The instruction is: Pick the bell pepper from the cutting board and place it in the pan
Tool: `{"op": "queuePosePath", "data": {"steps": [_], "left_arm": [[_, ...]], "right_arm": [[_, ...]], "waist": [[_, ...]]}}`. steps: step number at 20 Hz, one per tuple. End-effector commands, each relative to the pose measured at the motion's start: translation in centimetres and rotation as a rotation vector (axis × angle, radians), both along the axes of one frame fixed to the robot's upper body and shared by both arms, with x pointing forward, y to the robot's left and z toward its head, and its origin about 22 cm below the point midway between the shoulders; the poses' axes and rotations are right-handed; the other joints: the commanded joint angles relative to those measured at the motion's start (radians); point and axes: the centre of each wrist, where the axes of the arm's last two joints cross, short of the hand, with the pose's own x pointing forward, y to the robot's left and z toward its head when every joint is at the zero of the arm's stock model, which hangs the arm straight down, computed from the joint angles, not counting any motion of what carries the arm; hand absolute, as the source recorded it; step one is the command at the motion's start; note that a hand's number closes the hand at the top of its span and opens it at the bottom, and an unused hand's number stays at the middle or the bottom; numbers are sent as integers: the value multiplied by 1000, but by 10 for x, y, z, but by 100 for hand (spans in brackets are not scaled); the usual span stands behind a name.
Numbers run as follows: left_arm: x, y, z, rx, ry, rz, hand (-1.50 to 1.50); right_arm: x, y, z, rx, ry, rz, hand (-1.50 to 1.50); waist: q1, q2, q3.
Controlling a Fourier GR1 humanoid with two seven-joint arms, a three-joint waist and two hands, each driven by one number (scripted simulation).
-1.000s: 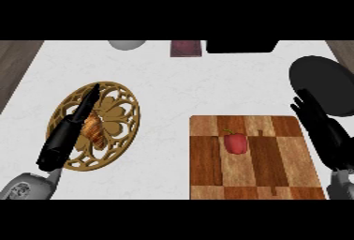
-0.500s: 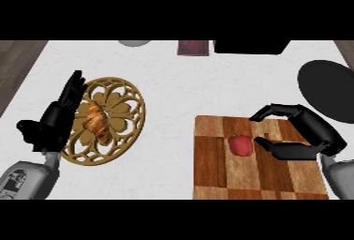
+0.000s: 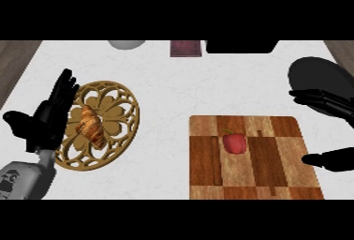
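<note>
— Well, where is the bell pepper (image 3: 234, 143)?
— Lying on the cutting board (image 3: 256, 176), near its middle, untouched. The black pan (image 3: 314, 75) sits on the desk (image 3: 173, 84) past the board's far right corner.
— And your fingers?
— On my right hand (image 3: 323, 101) they are spread wide by the board's right edge, holding nothing. My left hand (image 3: 52, 110) rests open beside the croissant (image 3: 93, 127).

Red bell pepper (image 3: 234, 143) on wooden cutting board (image 3: 207, 161), black pan (image 3: 314, 75) nearby
</note>
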Motion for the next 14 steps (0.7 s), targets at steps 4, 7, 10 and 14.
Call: {"op": "queuePosePath", "data": {"steps": [4, 7, 10, 14], "left_arm": [[5, 0, -3, 0, 4, 20, 0], [8, -7, -6, -2, 2, 3, 0], [15, -4, 0, -18, 2, -11, 0], [-7, 17, 3, 5, 4, -5, 0]], "right_arm": [[-7, 19, 88, -403, -21, 16, -150], [-5, 45, 104, -407, -4, -15, -150], [-5, 66, 116, -434, -37, -17, -150], [-3, 86, 112, -449, -71, -10, -150]], "waist": [[-2, -1, -4], [7, 2, -2], [12, 3, -2], [17, 2, -1]]}}
